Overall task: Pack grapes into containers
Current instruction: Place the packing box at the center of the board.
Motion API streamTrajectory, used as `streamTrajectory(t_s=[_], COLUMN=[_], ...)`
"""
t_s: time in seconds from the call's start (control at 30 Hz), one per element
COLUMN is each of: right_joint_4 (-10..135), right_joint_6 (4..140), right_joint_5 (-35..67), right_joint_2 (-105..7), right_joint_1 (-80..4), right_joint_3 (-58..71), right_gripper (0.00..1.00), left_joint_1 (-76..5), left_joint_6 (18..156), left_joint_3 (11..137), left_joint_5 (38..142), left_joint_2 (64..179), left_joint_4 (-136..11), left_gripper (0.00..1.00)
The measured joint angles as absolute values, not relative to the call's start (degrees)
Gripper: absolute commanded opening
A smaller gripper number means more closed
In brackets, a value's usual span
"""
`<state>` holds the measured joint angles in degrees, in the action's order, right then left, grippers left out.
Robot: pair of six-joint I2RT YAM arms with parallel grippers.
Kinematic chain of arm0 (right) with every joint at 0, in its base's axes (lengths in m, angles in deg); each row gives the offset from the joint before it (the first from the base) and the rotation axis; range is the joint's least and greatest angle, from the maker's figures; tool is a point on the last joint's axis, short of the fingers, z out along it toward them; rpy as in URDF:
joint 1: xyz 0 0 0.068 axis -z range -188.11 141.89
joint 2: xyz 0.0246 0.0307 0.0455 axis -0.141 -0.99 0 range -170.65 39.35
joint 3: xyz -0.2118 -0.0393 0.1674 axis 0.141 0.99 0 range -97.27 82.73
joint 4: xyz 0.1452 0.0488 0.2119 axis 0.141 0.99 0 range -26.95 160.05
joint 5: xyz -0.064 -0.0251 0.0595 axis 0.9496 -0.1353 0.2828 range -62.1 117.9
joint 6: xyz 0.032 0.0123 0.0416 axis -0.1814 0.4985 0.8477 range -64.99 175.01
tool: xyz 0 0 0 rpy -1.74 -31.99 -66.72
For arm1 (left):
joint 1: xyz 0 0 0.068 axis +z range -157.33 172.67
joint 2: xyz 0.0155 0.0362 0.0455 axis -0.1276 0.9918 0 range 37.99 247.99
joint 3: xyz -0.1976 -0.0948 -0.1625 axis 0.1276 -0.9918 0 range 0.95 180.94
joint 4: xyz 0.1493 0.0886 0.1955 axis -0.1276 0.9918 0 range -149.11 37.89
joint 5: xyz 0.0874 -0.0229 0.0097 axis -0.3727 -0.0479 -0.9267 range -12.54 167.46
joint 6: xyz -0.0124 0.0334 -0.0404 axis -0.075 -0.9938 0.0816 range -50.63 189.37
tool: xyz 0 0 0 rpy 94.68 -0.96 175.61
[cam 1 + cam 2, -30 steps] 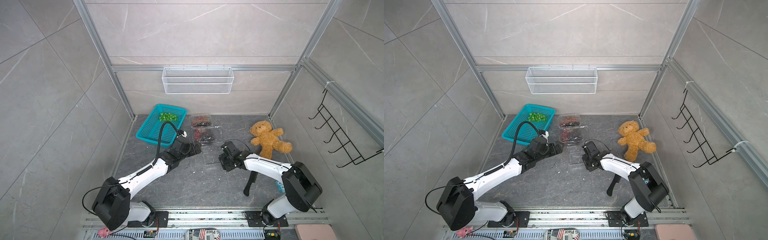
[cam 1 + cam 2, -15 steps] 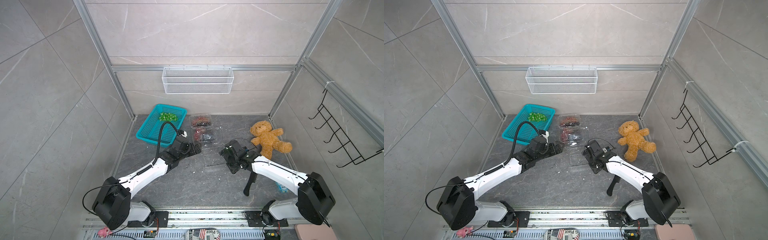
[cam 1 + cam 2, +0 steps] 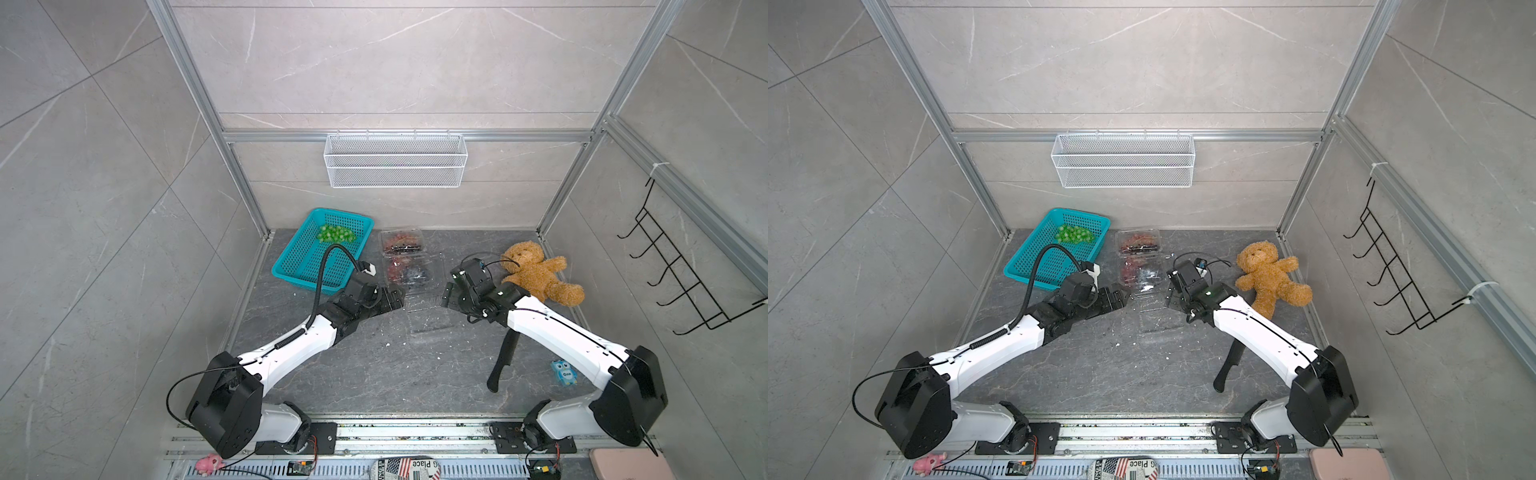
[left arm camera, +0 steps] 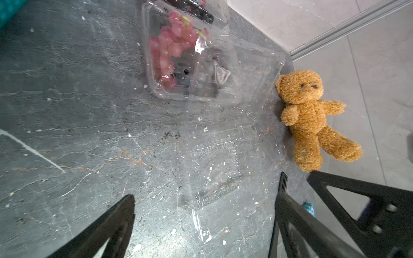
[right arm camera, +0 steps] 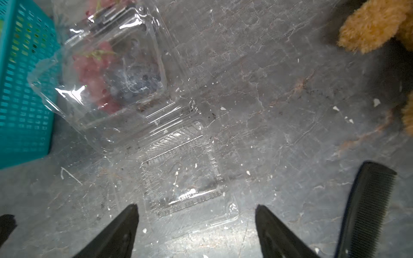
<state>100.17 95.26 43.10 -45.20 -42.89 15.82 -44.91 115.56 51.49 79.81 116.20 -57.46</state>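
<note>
Grapes (image 4: 169, 47) lie just beyond both grippers, in a clear box on the dark stone table (image 3: 374, 374). The left gripper (image 4: 205, 207) hangs low over the table with its jaws spread wide and nothing between them. The right gripper (image 5: 196, 207) faces it from the other side, jaws also well apart and empty.

Between the two sets of fingertips, flat on the table, lies an empty clear box (image 5: 183, 178) (image 3: 428, 311). Its ribbed edge runs up against the next box (image 5: 111, 73), which holds the red grapes with a dark bunch (image 5: 134, 84) packed beside them. Clear plastic overlaps where these two boxes meet, and I cannot tell which lid belongs to which. Further back, near the rear wall, a third clear box (image 3: 402, 242) also holds red and dark berries.

To the left of the boxes stands a teal basket (image 3: 303, 257), touching or nearly touching the filled box. A green bunch (image 3: 336, 234) rests in its far end.

On the right, a brown teddy bear (image 3: 536, 274) lies on its back close to the right gripper's wrist. A black comb (image 5: 368, 201) lies on the table by the right arm, and a small blue owl card (image 3: 565, 372) sits nearer that arm's base. A white wire basket (image 3: 395, 162) hangs on the back wall and a black hook rack (image 3: 681, 286) on the right wall.
</note>
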Motion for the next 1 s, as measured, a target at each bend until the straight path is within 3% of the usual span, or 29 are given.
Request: streamTrajectory(t_s=[0.3,0.53,0.6,0.73,1.0], right_joint_4=[101.42,97.57,96.63,95.25,92.91], right_joint_6=[81.31,76.46,75.56,74.56,74.91], right_joint_5=[41.64,33.24,31.32,27.38,22.47], right_joint_2=[-54.82,-57.27,-58.12,-61.05,-62.08], right_joint_1=[-40.16,-32.99,-32.27,-32.29,-32.4], right_joint_3=[15.53,16.19,16.19,16.19,16.19], right_gripper=[0.62,0.44,0.35,0.27,0.25], left_joint_1=[-44.89,-43.97,-43.58,-42.9,-41.77], left_joint_6=[117.14,117.2,117.2,117.2,117.2], left_joint_3=[51.25,51.25,51.27,51.27,51.27], left_joint_5=[84.16,85.87,86.39,86.91,87.13], left_joint_2=[119.79,122.72,122.89,123.48,124.38], left_joint_4=[-61.11,-62.25,-62.27,-62.69,-62.64], left_gripper=[1.0,1.0,1.0,1.0,1.0])
